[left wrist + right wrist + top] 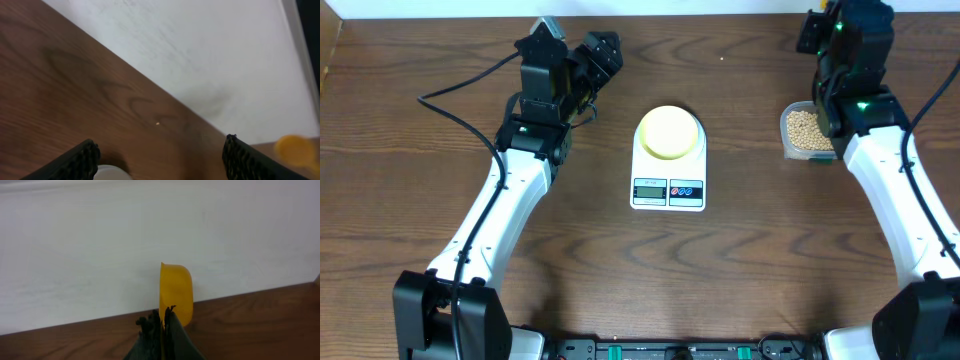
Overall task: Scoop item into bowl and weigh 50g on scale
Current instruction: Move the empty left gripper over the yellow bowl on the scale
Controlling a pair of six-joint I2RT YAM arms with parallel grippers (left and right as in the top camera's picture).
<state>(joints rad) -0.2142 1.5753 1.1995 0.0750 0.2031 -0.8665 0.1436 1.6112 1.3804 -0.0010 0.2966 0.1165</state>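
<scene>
Right gripper (162, 322), pinched shut on the thin handle of a small yellow scoop (176, 292), holds it raised to the right of the scale (668, 185), beyond the clear container (784, 140) of tan beans (805, 128). In the wrist view the scoop shows edge-on against a white wall (100, 240), its cup turned sideways. Whether any beans lie in it cannot be told.

A pale yellow-green bowl (669, 132) sits on the far end of the scale and looks empty, so the weighing seems not yet begun. Left gripper (604, 52), jaws spread wide and holding nothing, hangs left of the scale and beyond it, well apart from it.

Likely trouble from here:
- The grip is on a narrow handle, so a loaded scoop could twist between the fingers and tip.
- With the cup on its side, round beans would roll out on the way from the container to the scale and scatter across the wooden table (740, 270).
- The bowl is small and probably light, so a scoop rim catching its edge could push it off the scale.
- Beans landing on the scale beside the bowl would falsify the reading.
- A full scoop poured at once may overshoot the target weight.
</scene>
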